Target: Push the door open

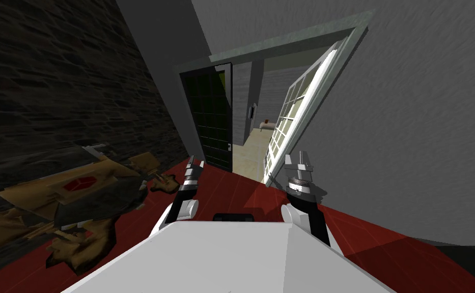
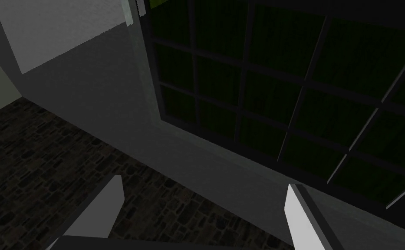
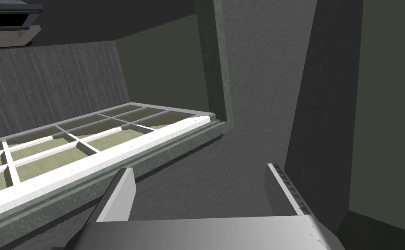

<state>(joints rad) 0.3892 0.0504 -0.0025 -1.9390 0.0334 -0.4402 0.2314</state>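
Observation:
A double door stands ahead in a grey-green frame (image 1: 282,46). Its right leaf (image 1: 295,117) is white with glass panes and is swung away from me into the far room. The left leaf (image 1: 211,117) is dark with panes and sits at the frame. My right gripper (image 1: 297,162) is open just short of the white leaf's lower edge; the right wrist view has the white leaf (image 3: 88,147) close beyond the open gripper (image 3: 203,191). My left gripper (image 1: 195,164) is open near the dark leaf's foot, and the dark leaf (image 2: 284,87) lies beyond that gripper (image 2: 205,208).
A heap of brown, crumpled clutter (image 1: 78,193) lies on the red floor (image 1: 231,188) to my left, against a dark stone wall (image 1: 53,76). A grey wall (image 1: 424,127) runs close on my right. Through the gap, a pale floor and a small table (image 1: 266,124) show.

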